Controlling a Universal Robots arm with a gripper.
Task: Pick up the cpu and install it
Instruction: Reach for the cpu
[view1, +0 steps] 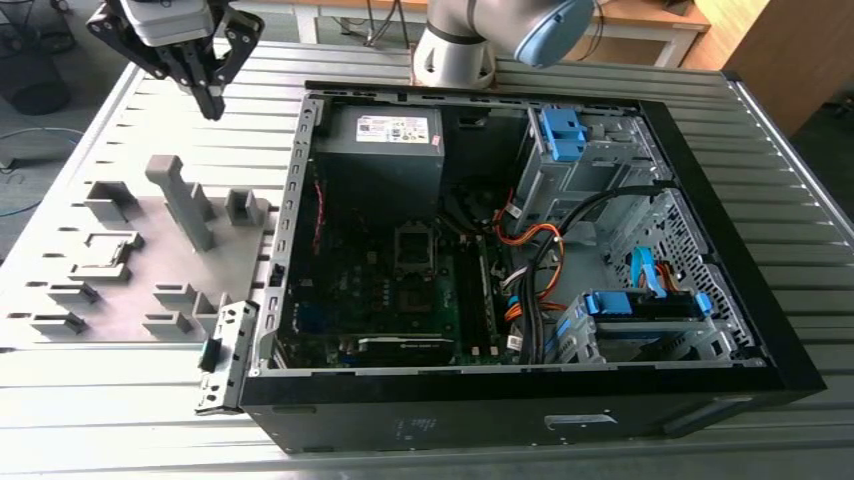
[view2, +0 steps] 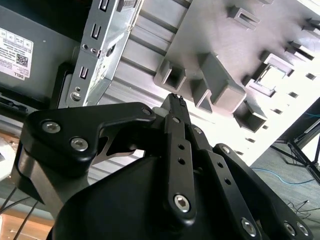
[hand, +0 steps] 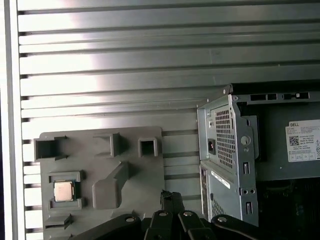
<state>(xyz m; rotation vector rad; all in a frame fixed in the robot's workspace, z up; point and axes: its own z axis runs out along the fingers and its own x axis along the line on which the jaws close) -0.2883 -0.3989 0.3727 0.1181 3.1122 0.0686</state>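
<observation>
The cpu (hand: 63, 190) is a small silvery square lying in a pocket of the grey fixture plate (hand: 100, 220); it also shows as a bright square, the cpu (view2: 272, 76), and in the exterior view as the cpu (view1: 107, 252) near that view's left. My gripper (view1: 211, 100) hangs high above the slatted table, beyond the plate's far end and well apart from the chip. Its black fingers meet at the tip with nothing between them, as the gripper (view2: 175, 100) and the gripper (hand: 171, 197) show in both wrist views. The metal socket frame (view1: 416, 245) sits on the motherboard inside the open case.
The open computer case (view1: 747, 300) lies on the slatted metal table (view1: 120, 400), with cables, blue drive brackets and a power supply (view1: 380, 135) inside. Tall grey fixture blocks (view1: 180, 195) stand on the plate. The arm's base (view1: 454, 55) stands behind the case.
</observation>
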